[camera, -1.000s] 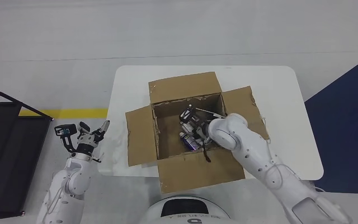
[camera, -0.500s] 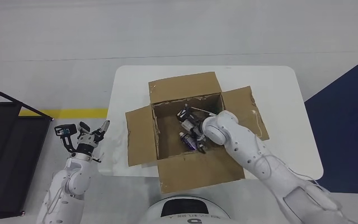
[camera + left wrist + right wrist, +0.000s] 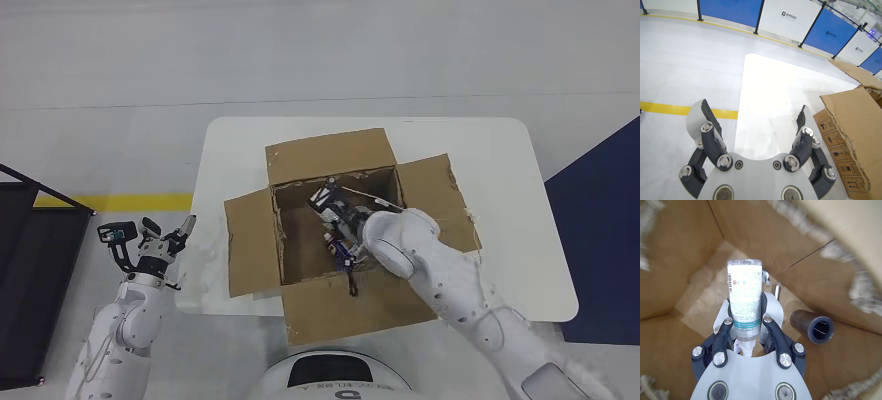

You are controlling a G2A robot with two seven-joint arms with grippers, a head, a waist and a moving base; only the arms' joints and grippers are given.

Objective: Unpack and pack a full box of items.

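While clamping bottle [image 3: 745, 291], right gripper [image 3: 746, 304] inside box [image 3: 668, 285]

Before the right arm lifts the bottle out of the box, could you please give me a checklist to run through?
1. Grip: ok, the right gripper is shut on the bottle, near its neck.
2. Bottle above the walls of the box: not ok, it is inside them.
3. Dark tube apart from the bottle: ok, it lies beside it.
4. Box flaps folded outward: ok.
5. Left gripper away from the box: ok, open at the edge of the table.
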